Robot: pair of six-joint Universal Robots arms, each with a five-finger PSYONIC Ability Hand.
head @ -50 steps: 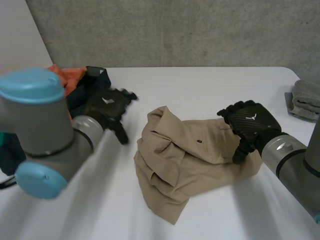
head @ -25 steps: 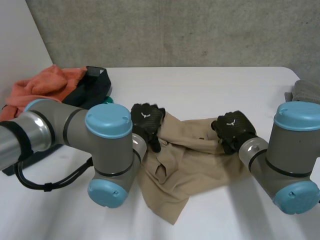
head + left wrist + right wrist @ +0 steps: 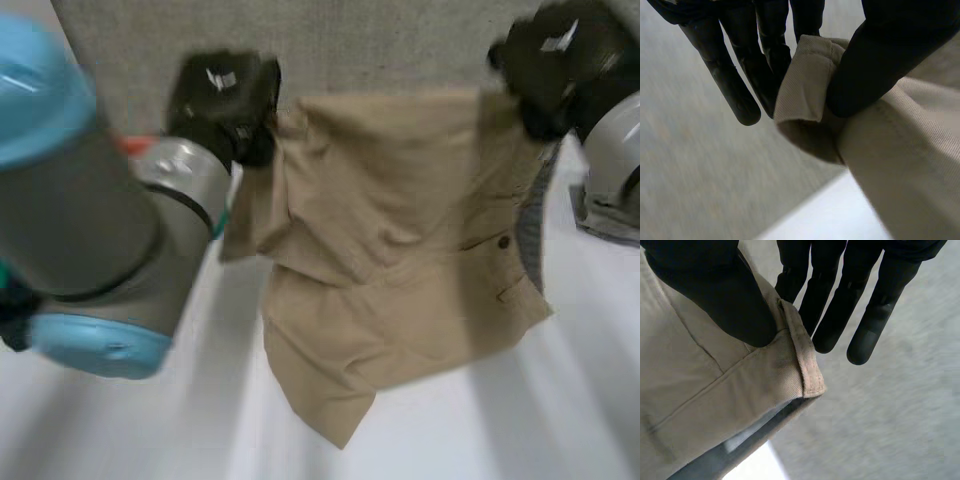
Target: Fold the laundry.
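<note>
Head view shows you the tan pants held up in the air over the middle of the tabletop. They hang down like a wide sheet, with folds on the side near the left hand. A small dark button sits on the side near the right hand. The lowest tip of the pants points at the near edge of the tabletop. You cannot tell if that tip touches the tabletop.

The left hand holds one top corner of the pants, and the right hand holds the other top corner.

In the left wrist view, the thumb of the left hand presses a rolled corner of the pants against the fingers, so that hand is clamped on the pants.

In the right wrist view, the thumb of the right hand pins a hemmed corner of the pants against the fingers, so this hand is clamped on the pants too.

The left arm is big and close at the left edge of the tabletop. A grey cloth lies at the right edge. A grey wall stands behind the far edge.
</note>
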